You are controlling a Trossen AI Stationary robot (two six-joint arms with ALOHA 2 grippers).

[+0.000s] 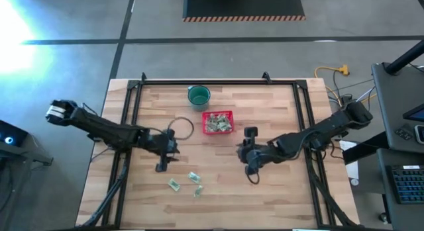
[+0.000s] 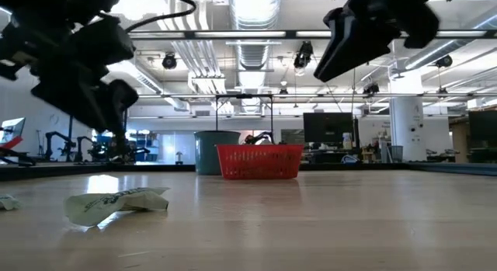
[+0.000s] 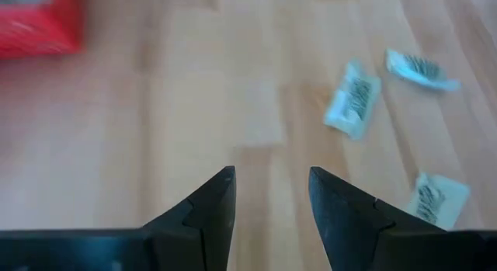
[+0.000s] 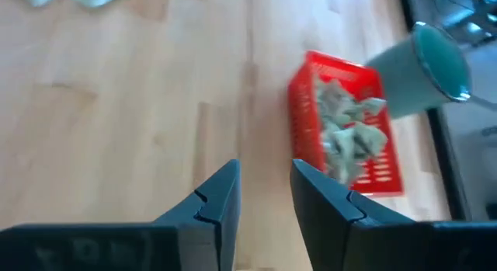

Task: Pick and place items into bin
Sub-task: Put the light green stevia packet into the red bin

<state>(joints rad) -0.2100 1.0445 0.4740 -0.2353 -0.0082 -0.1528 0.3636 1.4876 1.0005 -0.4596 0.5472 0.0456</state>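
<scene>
The red mesh basket [image 1: 218, 122] sits near the table's middle toward the far edge, filled with several pale green-and-white wrapped pieces [image 4: 347, 123]. Three more wrapped pieces [image 1: 193, 177] lie loose on the wood toward the near edge; they also show in the left wrist view [image 3: 353, 100]. My left gripper [image 1: 162, 166] hovers left of the basket, above bare wood, open and holding nothing [image 3: 272, 189]. My right gripper [image 1: 252, 175] hovers near and right of the basket, open and empty [image 4: 265, 185]. In the low view one piece [image 2: 116, 203] lies flat on the table.
A round dark green cup [image 1: 198, 95] stands just beyond the basket's far left corner. A black cable loop [image 1: 180, 127] lies left of the basket. Black frame rails [image 1: 132, 105] run along the table's sides and far edge. Bare wood spreads near the front edge.
</scene>
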